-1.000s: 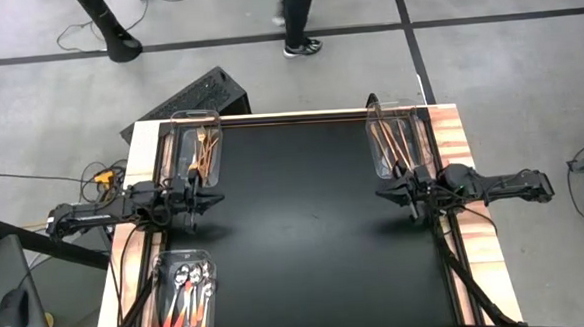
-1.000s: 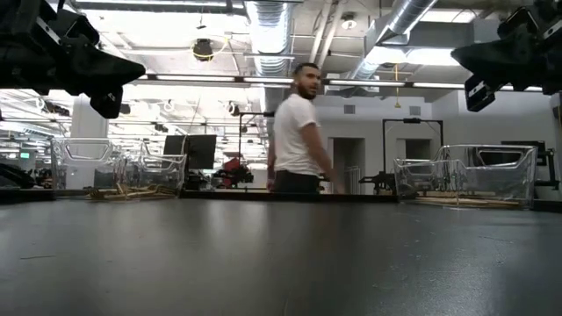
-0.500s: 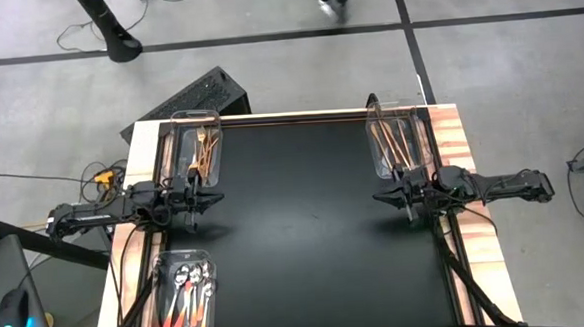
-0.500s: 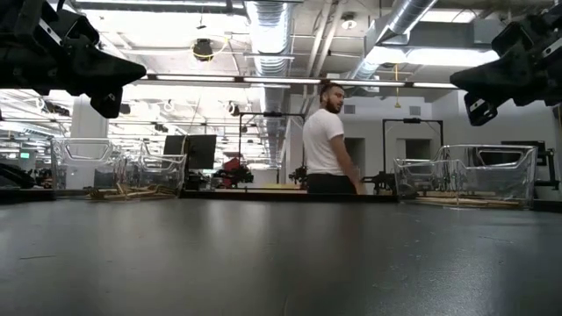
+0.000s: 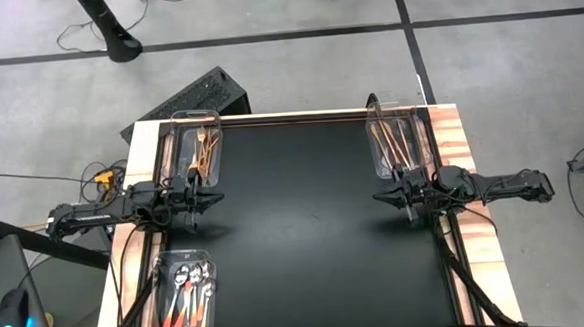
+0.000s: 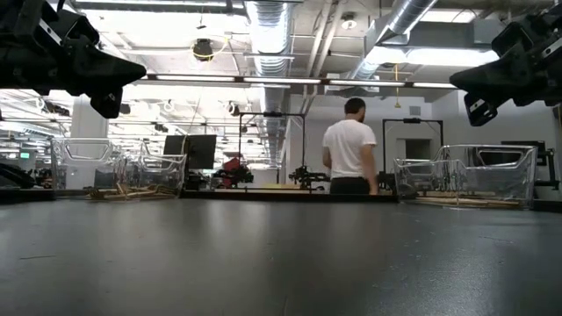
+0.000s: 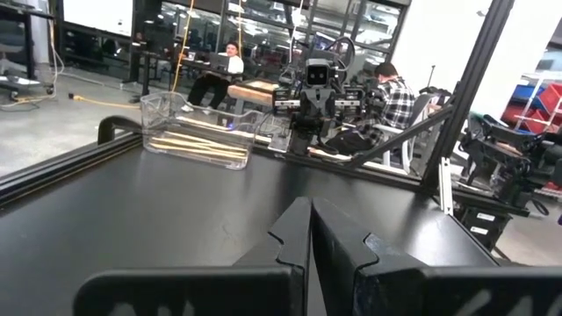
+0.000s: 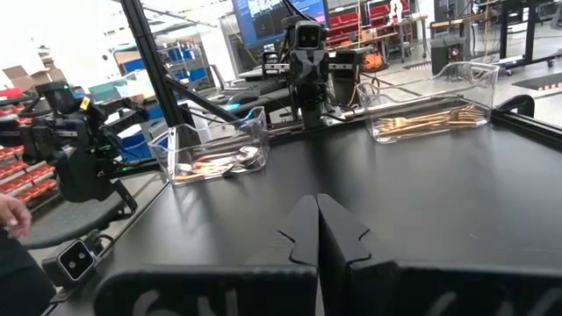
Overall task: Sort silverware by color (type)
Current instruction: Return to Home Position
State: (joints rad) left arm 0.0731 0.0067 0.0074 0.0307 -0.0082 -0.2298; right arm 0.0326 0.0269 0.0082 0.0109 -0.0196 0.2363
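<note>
The silverware lies in three clear bins. Gold forks [image 5: 202,150] fill the far-left bin, copper knives [image 5: 392,143] the far-right bin, and silver spoons with orange-red handles [image 5: 186,295] the near-left bin. My left gripper [image 5: 214,197] hovers shut over the table's left side, just near of the fork bin, and points toward the right. My right gripper [image 5: 379,193] hovers shut over the right side, near of the knife bin, and points toward the left. The wrist views show each pair of fingers [image 7: 309,219] [image 8: 317,215] closed and holding nothing.
A black mat [image 5: 306,233] covers the table between the bins. Both arms hang above it in the low view, left gripper [image 6: 132,70] and right gripper [image 6: 461,83]. A person [image 6: 351,158] stands in the room beyond the far edge. A wooden rim [image 5: 476,244] borders the mat.
My right gripper has sunk a little toward the table and stayed shut. The person behind the table has walked toward the right and turned away. The silverware and bins have kept still.
</note>
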